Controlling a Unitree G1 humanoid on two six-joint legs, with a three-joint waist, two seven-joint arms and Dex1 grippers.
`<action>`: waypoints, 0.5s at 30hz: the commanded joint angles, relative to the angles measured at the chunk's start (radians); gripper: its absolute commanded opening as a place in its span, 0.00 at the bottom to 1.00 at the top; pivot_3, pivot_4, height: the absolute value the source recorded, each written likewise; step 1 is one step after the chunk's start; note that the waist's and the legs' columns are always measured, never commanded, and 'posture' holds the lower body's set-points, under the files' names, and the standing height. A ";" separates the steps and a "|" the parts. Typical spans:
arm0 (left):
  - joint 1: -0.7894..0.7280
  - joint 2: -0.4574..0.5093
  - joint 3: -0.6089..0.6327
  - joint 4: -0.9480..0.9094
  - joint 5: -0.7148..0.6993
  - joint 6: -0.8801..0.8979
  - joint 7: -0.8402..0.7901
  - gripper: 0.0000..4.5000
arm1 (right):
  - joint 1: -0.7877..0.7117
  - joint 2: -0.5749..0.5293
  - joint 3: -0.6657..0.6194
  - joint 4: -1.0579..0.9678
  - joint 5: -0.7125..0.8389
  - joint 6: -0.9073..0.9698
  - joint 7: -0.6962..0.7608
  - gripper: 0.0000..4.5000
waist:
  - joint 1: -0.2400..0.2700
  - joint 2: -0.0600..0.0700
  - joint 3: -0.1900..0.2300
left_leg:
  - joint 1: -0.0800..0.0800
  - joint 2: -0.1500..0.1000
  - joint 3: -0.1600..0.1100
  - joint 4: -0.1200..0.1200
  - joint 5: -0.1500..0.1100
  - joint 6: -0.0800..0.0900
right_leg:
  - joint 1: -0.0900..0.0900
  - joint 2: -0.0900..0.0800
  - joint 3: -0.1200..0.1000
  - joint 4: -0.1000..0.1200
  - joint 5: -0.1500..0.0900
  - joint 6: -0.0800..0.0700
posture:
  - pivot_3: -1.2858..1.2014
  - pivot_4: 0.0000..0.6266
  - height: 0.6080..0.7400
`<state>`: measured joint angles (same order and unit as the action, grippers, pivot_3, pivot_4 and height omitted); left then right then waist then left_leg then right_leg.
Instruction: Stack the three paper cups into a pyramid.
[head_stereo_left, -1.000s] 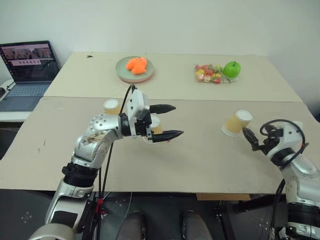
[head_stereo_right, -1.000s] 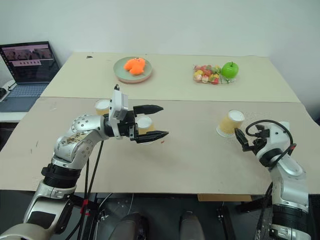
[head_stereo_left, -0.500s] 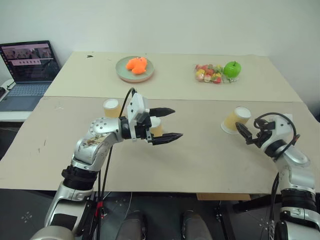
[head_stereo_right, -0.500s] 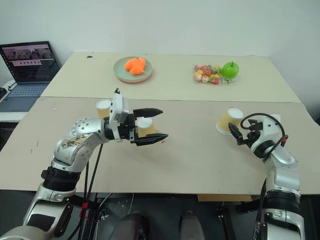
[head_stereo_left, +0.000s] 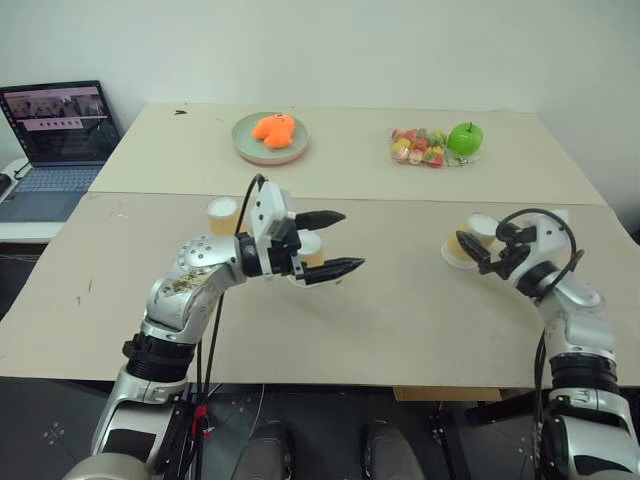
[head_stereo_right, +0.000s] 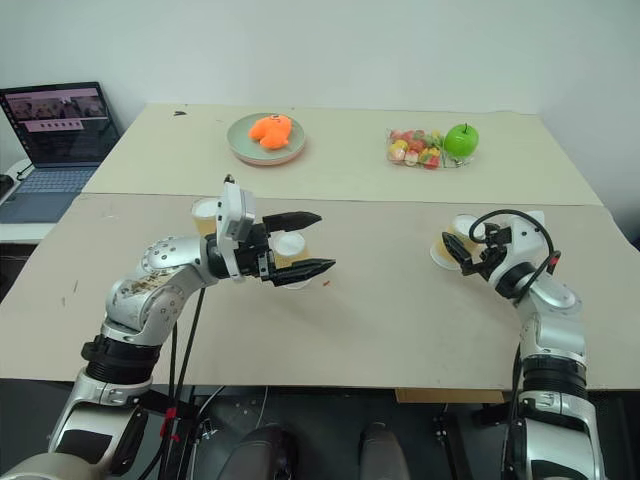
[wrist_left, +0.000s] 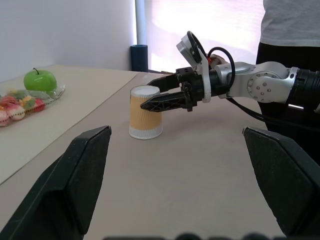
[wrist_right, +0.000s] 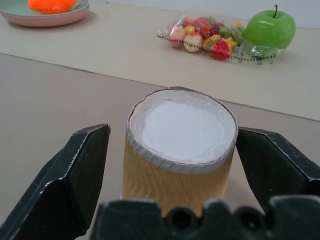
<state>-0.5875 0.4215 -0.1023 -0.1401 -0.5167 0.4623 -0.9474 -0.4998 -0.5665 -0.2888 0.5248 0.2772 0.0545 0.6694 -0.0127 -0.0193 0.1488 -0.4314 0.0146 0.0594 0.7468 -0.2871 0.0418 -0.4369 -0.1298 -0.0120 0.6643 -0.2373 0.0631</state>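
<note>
The lone cup (wrist_right: 180, 150) stands upside down, base up, at about three o'clock on the near surface (head_stereo_left: 400, 330), well apart from the other two. The right end effector (wrist_right: 172, 165) straddles it with its fingers spread wide, one on each side and neither seen pressing the wall, so nothing is grasped yet.

The other two cups sit close together at about nine o'clock: one (head_stereo_left: 222, 212) stands free, the second (head_stereo_left: 311, 250) is partly hidden behind the left end effector (head_stereo_left: 335, 242), which hangs above the surface, released and empty, fingers apart and pointing toward three o'clock.

Risks, as I judge them:
- The cup is light, tapered paper. If one finger meets it before the other, it will likely skid or tip rather than be caught.
- Too hard a squeeze could crush the thin wall, leaving a cup that sits crooked on top of the pair.
- A grip taken low on the wider rim end may let it slide out as it is lifted.
- The carry toward nine o'clock passes the left end effector; a brush there, or against the two base cups, could scatter them.
- If the base pair is not touching, the top cup may drop between them.
</note>
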 joint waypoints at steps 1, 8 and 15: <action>0.001 0.000 0.043 -0.042 -0.026 0.005 0.021 1.00 | -0.038 -0.018 -0.008 0.038 -0.002 -0.059 0.012 0.88 | 0.000 0.000 0.000 | 0.000 0.000 0.000 0.000 0.000 0.000 | 0.000 0.000 0.000 0.000 0.000 0.000 | 0.52 0.24 0.52; 0.035 0.029 0.118 -0.084 -0.068 0.056 0.069 1.00 | -0.082 -0.001 0.004 0.088 -0.010 -0.091 0.008 0.50 | -0.002 0.000 0.000 | 0.000 0.000 0.000 0.000 0.000 0.000 | 0.000 0.000 0.000 0.000 0.000 0.000 | 0.52 0.24 0.52; 0.153 0.096 0.204 -0.128 -0.078 0.092 0.122 1.00 | -0.143 0.022 0.037 0.086 -0.008 -0.087 0.026 0.50 | -0.005 0.000 0.000 | 0.000 0.000 0.000 0.000 0.000 -0.001 | -0.001 0.000 0.000 0.001 0.000 0.000 | 0.52 0.24 0.52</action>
<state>-0.4588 0.4942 0.0667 -0.2158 -0.5836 0.5501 -0.8330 -0.5976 -0.5459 -0.2477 0.6479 0.2486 -0.0201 0.6770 -0.0178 -0.0190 0.1489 -0.4312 0.0151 0.0593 0.7467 -0.2866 0.0409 -0.4374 -0.1298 -0.0119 0.6650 -0.2373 0.0630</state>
